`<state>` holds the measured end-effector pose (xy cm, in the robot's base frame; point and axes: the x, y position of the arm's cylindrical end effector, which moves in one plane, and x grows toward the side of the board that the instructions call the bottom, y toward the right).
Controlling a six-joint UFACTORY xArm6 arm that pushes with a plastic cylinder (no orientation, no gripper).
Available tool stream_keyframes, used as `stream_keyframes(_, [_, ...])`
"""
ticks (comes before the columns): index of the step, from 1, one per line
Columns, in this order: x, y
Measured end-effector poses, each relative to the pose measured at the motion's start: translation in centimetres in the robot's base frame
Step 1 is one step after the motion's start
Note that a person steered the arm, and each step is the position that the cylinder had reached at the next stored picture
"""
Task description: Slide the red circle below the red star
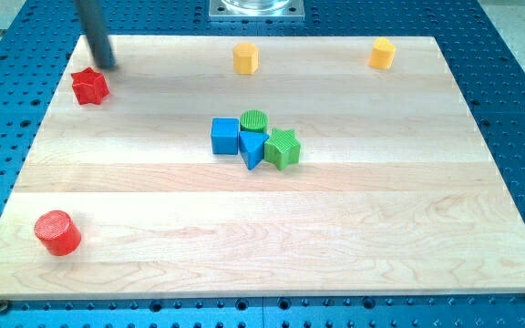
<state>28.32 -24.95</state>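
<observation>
A: Where's my tip (pixel 108 66)?
B: Top-left corner of the wooden surface (pixel 354 228), just above the red star (pixel 89 87); a bare rod, holding nothing.
A: The red circle (pixel 57 231)?
B: One ribbed cylinder, bottom-left corner. Two yellow, two blue, two green blocks.

My tip (pixel 108 66) is seen just above the red star (pixel 89 87); the red circle (pixel 57 231) is set well below it.
</observation>
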Motion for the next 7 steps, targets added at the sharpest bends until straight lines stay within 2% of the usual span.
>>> stream_keyframes(1, [8.1, 2.6])
stream_keyframes(2, [10.5, 4.0])
stream_keyframes(3, [9.5, 7.9])
stream_keyframes(4, [21.4, 10.6])
stream_keyframes(5, [29.7, 8.1])
stream_keyframes(7, [29.3, 4.7])
